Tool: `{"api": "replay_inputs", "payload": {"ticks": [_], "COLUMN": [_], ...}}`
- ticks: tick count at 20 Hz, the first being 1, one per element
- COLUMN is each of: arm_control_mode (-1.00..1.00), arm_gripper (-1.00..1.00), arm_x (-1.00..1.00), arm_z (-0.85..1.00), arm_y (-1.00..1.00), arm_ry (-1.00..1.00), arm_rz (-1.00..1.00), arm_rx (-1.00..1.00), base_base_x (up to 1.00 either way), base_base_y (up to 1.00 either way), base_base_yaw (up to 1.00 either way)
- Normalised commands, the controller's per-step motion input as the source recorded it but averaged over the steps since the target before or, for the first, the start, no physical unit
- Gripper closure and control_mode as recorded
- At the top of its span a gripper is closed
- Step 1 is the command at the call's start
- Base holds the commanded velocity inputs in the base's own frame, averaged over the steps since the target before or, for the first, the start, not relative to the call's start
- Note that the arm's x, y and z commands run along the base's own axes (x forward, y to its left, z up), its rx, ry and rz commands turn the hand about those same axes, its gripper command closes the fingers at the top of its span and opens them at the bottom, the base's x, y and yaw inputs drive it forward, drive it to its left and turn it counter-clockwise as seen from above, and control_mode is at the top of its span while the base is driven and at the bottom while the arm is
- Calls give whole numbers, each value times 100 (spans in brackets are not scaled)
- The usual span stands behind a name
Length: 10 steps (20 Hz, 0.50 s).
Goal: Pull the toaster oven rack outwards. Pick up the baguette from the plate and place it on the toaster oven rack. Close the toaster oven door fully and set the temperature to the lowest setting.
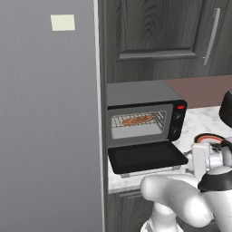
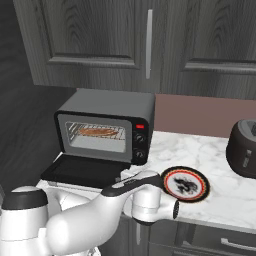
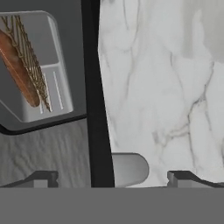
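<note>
Gripper (image 3: 111, 178) is hanging wide open, holding nothing, by the oven door's (image 1: 146, 156) handle end (image 3: 129, 168); the baguette (image 1: 137, 120) is lying on the rack (image 1: 138, 121). Fingers risk slipping past the handle, leaving it ajar.

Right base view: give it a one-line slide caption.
Baguette lies on the rack inside the toaster oven, door down, plate bare.

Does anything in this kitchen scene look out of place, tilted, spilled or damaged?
Nothing is spilled or broken. The toaster oven door hangs fully open with the baguette already on the toaster oven rack, and the plate sits bare on the counter. That fits the task, so nothing stands out.
</note>
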Motion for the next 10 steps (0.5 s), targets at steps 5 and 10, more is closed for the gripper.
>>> {"api": "replay_inputs", "payload": {"ticks": [5,10], "arm_control_mode": [-100,-100], "arm_gripper": [-100,-100], "arm_x": [4,13], "arm_z": [0,0], "arm_y": [25,35], "arm_ry": [-3,-4], "arm_rz": [0,0], "arm_rx": [0,0], "base_base_x": [0,0], "base_base_y": [0,0], "base_base_yaw": [0,0]}}
